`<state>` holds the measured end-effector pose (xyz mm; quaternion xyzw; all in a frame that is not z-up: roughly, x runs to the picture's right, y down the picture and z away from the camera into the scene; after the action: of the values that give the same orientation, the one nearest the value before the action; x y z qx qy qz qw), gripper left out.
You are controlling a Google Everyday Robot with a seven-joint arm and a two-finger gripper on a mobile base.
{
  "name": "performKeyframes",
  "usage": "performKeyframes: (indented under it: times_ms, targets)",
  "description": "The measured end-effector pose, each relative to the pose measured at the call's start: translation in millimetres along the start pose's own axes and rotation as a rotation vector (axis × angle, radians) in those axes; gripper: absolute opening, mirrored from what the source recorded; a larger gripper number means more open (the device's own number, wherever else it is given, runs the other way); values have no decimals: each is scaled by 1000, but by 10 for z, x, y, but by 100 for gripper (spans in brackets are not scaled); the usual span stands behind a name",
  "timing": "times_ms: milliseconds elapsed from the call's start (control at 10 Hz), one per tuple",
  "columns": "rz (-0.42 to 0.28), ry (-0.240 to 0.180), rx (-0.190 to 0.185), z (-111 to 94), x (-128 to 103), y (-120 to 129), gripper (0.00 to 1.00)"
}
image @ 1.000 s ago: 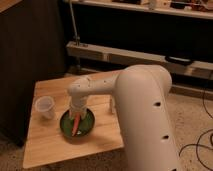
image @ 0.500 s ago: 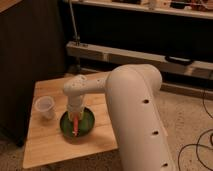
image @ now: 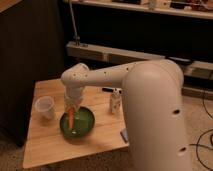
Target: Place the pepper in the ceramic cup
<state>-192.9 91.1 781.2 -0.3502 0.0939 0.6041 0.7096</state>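
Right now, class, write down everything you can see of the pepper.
The pepper is slim, orange and tapered, carrot-like. It stands almost upright, narrow tip down, within the rim of the green bowl. Its top end disappears under the gripper; whether the tip touches the bowl is unclear. It is apart from the ceramic cup.

No text, label, brand, number or sign can be read on anything in view. The white bottle (image: 115, 101), at about two o'clock from the green bowl (image: 89, 121), and the ceramic cup (image: 45, 107), at about ten o'clock from it, show no legible marks. The gripper (image: 71, 106), just over the bowl's eleven o'clock edge, carries no readable marking either.
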Motion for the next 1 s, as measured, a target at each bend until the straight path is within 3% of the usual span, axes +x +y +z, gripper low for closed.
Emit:
performKeyframes:
  times_ms: [300,700,1000]
  targets:
    - [-60,-123,-69,-234,-295,239,0]
    - [-173,-214,-124,-402,-782,834,0]
    - [-236,-251,-147,-543,-1053,1089,0]
